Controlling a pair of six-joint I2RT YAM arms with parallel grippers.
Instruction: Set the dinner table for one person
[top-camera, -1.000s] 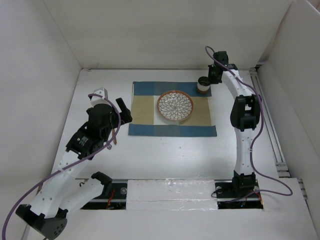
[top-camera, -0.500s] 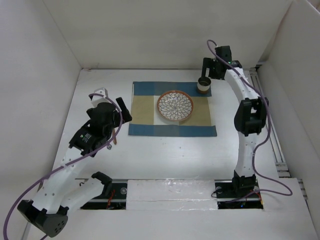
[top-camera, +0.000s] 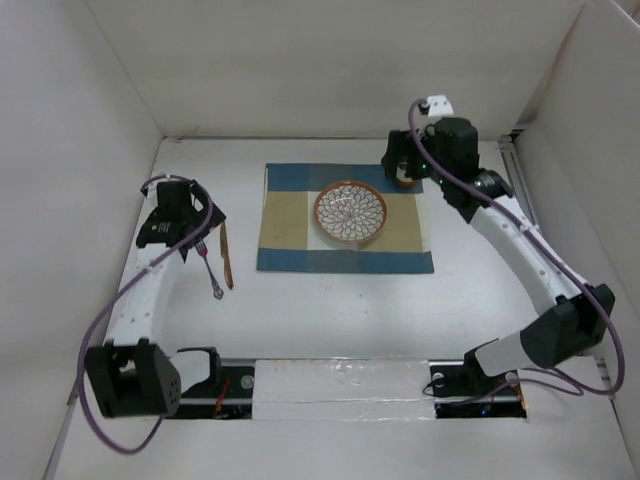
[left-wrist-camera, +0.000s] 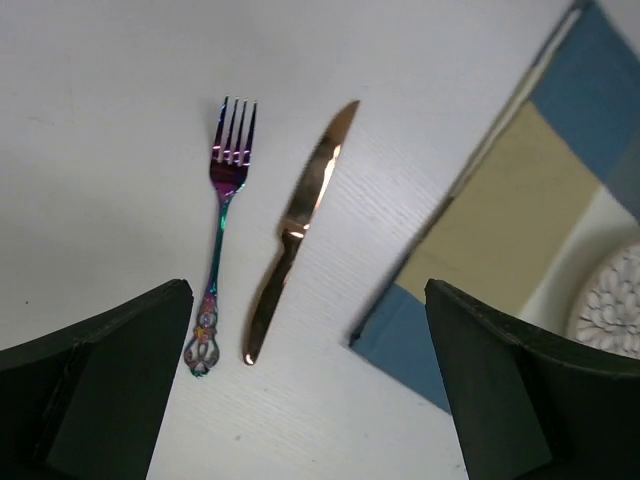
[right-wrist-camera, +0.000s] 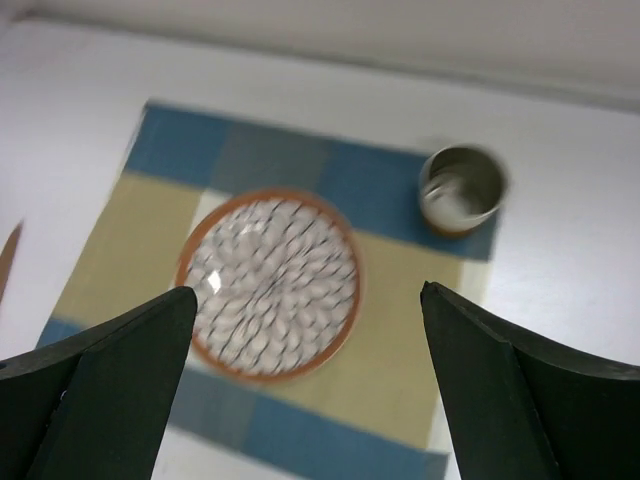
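On the white dinner table (top-camera: 330, 310) lies a blue-and-beige checked placemat (top-camera: 345, 222) with a patterned, brown-rimmed plate (top-camera: 350, 212) at its middle and a metal cup (right-wrist-camera: 460, 190) upright on its far right corner. A rainbow-tinted fork (left-wrist-camera: 225, 220) and a copper knife (left-wrist-camera: 295, 230) lie side by side left of the mat, the knife nearer to it. My left gripper (left-wrist-camera: 308, 290) hangs open above the table near the fork and knife, holding nothing. My right gripper (right-wrist-camera: 308, 295) is open above the table, apart from the cup, and partly hides the cup in the top view.
White walls enclose the table on the left, far and right sides. A metal rail (top-camera: 545, 270) runs along the right edge. The arm bases and a taped strip (top-camera: 340, 385) sit at the near edge.
My right gripper has opened, let go of the cup and drawn back above it. My left arm has swung away to the left, uncovering the fork and knife on the table.
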